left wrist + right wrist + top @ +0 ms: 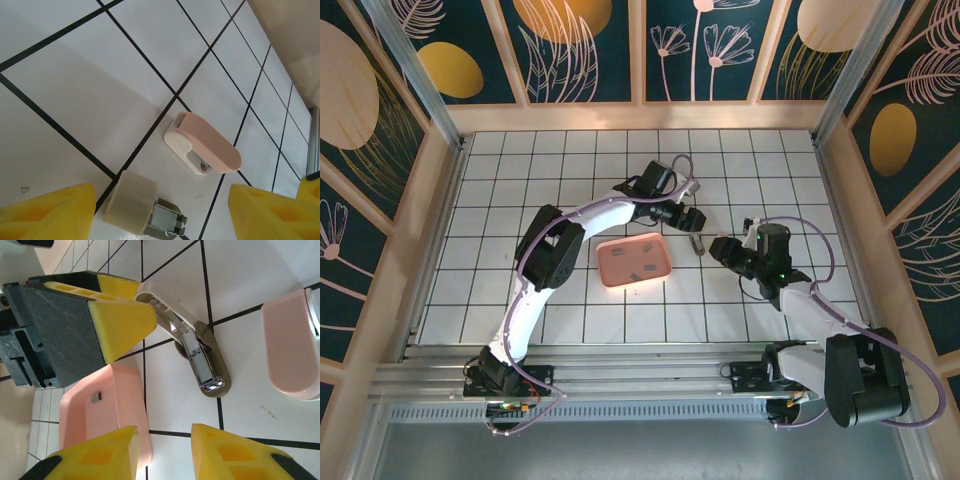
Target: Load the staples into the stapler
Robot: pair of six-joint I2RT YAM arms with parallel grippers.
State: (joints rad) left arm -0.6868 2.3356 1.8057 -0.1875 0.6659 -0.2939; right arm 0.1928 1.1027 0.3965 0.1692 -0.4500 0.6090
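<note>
Between the left gripper's (162, 205) wide-spread yellow fingers (50, 212) lies the small cream-and-metal stapler (132, 200), ungripped, while beside the right gripper's (164, 440) slightly parted, empty fingers (100, 455) sits the pink rounded tray (80, 420) of dark-grey staples (97, 396) (one strip already loaded), so next, probably, comes closing the stapler's cover.

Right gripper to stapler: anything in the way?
Nothing visible. Bare tile lies between the right gripper and the stapler. The left gripper hangs by the stapler's far end, not across the path, and the pink tray sits off to the side.
</note>
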